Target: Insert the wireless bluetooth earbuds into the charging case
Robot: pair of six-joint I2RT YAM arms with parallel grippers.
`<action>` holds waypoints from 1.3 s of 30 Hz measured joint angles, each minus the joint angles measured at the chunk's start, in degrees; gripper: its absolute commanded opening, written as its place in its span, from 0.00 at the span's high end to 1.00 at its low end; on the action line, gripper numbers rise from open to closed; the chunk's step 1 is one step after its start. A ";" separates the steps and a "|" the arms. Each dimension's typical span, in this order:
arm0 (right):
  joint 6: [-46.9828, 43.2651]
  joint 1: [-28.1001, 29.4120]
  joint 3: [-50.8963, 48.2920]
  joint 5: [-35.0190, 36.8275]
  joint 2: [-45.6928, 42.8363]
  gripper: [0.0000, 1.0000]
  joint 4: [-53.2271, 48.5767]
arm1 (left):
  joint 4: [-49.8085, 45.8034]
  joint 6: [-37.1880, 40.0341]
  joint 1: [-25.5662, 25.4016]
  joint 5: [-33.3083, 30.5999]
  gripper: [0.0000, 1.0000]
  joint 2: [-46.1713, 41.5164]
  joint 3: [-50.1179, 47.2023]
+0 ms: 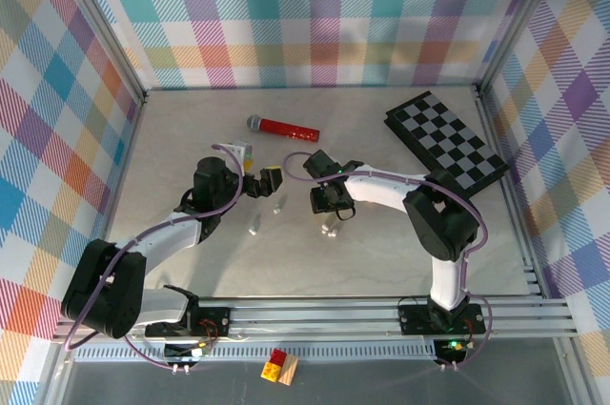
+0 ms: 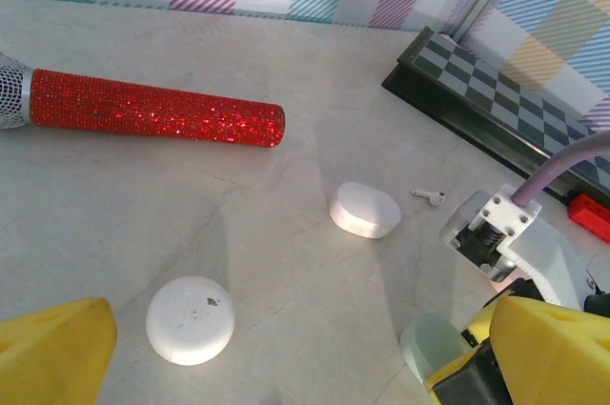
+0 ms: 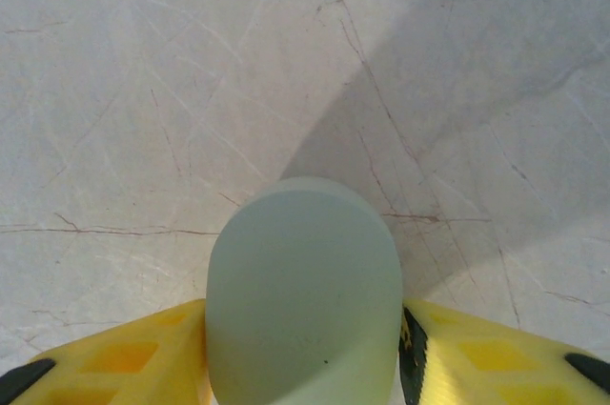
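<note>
Between the right fingers [image 3: 124,357] sits the pale green case [image 3: 303,295], a smooth matte pebble whose rounded end faces away from the wrist. Its plastic is plain but for a tiny dark speck low down. Both yellow fingers lie close against its flanks, with the dark pad of one right at its edge. I cannot tell whether they are pinching it or only bracketing it. Beyond the case the surface [image 3: 143,91] is pale and stone-like, crossed by fine brownish veins and hairline scratches, with a slanting shadow across it.

On my other arm, the left fingers [image 2: 52,353] are spread wide, blocky yellow plastic at either side, gripping nothing. Ahead of them, between the two, a round white case [image 2: 191,319] lies flat, its top scuffed with small marks. Farther ahead, toward the right-hand finger, is a white oval case [image 2: 365,210], smooth-sided and closed. Just beyond it lies one earbud [image 2: 429,197], a tiny white stemmed piece loose on the surface, apart from every case. Far ahead on the left side lies a microphone [image 2: 152,108] with a red glitter handle and a mesh head. Far ahead on the right is a flat chessboard [image 2: 496,100] of dark and pale squares.
</note>
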 measured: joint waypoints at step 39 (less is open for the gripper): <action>-42.23 -8.98 -9.20 -23.39 -36.98 0.70 -6.78 | -6.97 19.43 -9.88 26.60 0.06 0.90 8.94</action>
